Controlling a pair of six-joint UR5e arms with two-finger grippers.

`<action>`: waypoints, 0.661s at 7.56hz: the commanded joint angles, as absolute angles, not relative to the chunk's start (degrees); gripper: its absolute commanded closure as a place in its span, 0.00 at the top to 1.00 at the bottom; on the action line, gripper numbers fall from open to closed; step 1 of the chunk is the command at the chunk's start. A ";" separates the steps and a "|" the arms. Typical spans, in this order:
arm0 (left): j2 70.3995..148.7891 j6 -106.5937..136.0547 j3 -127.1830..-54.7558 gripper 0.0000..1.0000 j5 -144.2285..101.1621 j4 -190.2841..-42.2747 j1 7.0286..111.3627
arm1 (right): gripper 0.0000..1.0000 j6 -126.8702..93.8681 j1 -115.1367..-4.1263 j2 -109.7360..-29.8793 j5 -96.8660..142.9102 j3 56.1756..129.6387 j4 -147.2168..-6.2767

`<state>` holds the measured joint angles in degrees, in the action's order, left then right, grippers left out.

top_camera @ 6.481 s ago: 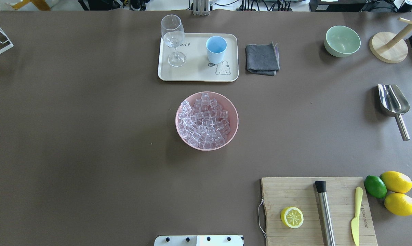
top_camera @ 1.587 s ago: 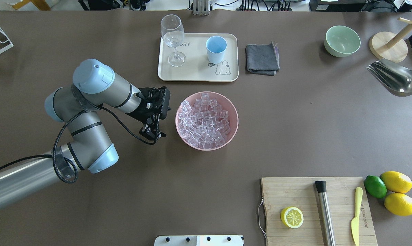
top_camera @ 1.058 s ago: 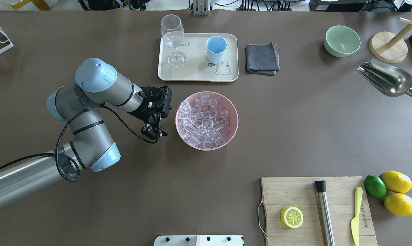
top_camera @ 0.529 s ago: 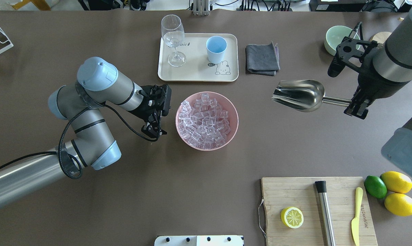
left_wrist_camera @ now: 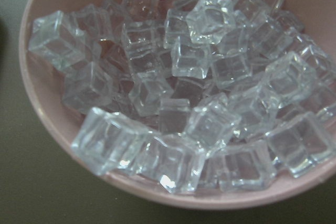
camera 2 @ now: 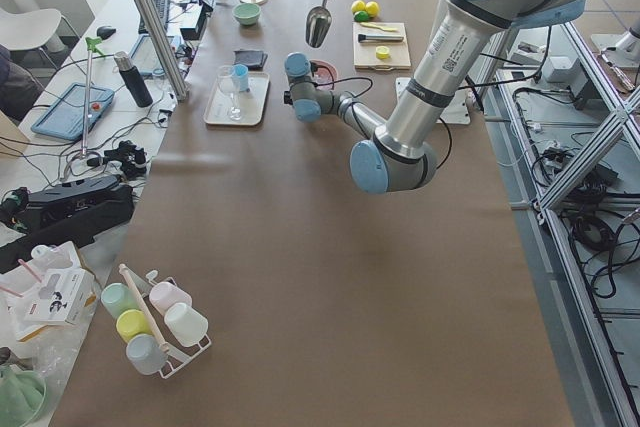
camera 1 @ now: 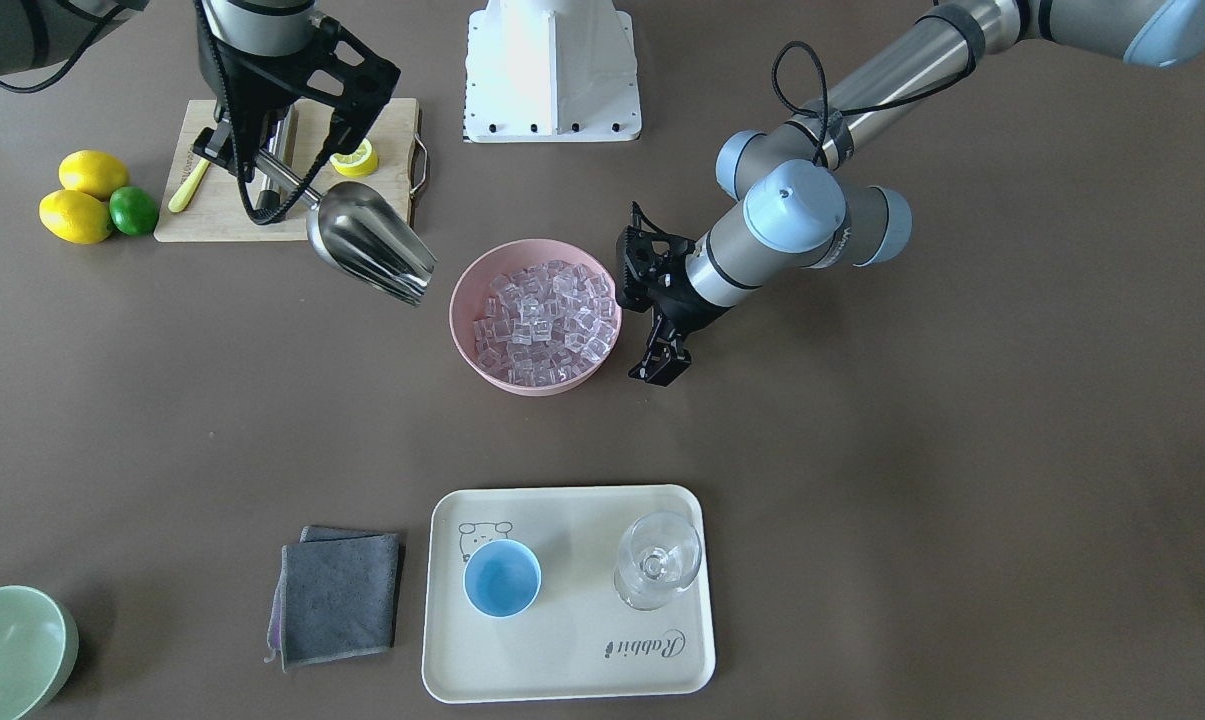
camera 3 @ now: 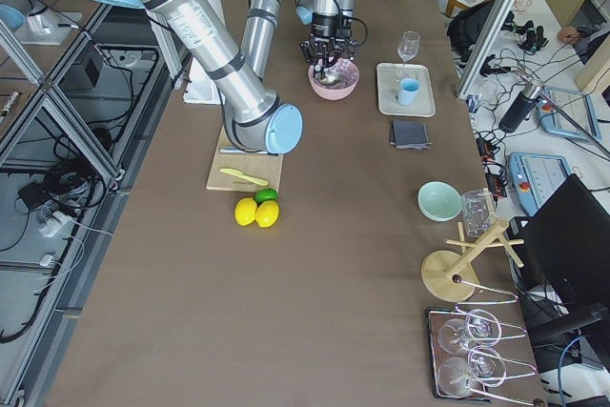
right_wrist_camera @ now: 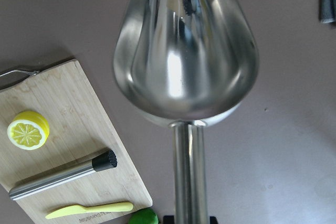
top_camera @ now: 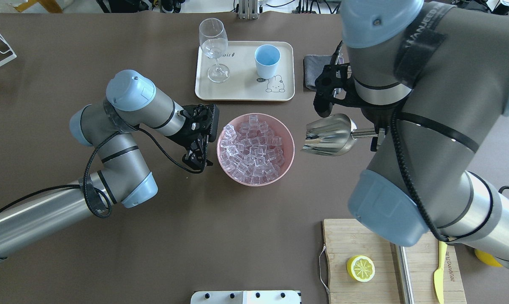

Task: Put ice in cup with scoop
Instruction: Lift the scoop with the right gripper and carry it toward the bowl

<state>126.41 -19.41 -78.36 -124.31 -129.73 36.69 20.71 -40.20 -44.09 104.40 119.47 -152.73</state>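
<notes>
The ice (top_camera: 254,150) is a heap of clear cubes in the pink bowl (top_camera: 289,139) at mid-table; it fills the left wrist view (left_wrist_camera: 184,93). The light-blue cup (top_camera: 267,60) stands empty on the cream tray (top_camera: 241,90). My right gripper (camera 1: 259,172) is shut on the handle of the silver scoop (top_camera: 328,136). The scoop is empty (right_wrist_camera: 186,61), in the air just right of the bowl, its mouth toward the bowl. My left gripper (top_camera: 197,159) is open and empty, low beside the bowl's left rim.
A stemmed glass (top_camera: 214,46) shares the tray. A grey cloth (camera 1: 337,595) and a pale-green bowl (camera 1: 12,645) lie beyond. A cutting board (top_camera: 355,236) holds a lemon half (top_camera: 360,268), a steel cylinder (right_wrist_camera: 63,177) and a yellow knife (top_camera: 439,270).
My right arm has carried the scoop from the table's right edge leftward to just beside the bowl. My left gripper has edged closer to the bowl's left rim.
</notes>
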 commanded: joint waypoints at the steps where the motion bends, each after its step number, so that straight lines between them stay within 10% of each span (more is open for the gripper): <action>1: 125.95 -14.01 -78.31 0.99 -126.11 -129.81 36.74 | 0.00 21.18 -35.96 -35.27 97.76 111.82 -159.24; 5: 126.12 -12.48 -78.57 0.99 -125.78 -130.60 35.69 | 0.00 21.27 -32.79 -27.27 92.21 99.01 -159.78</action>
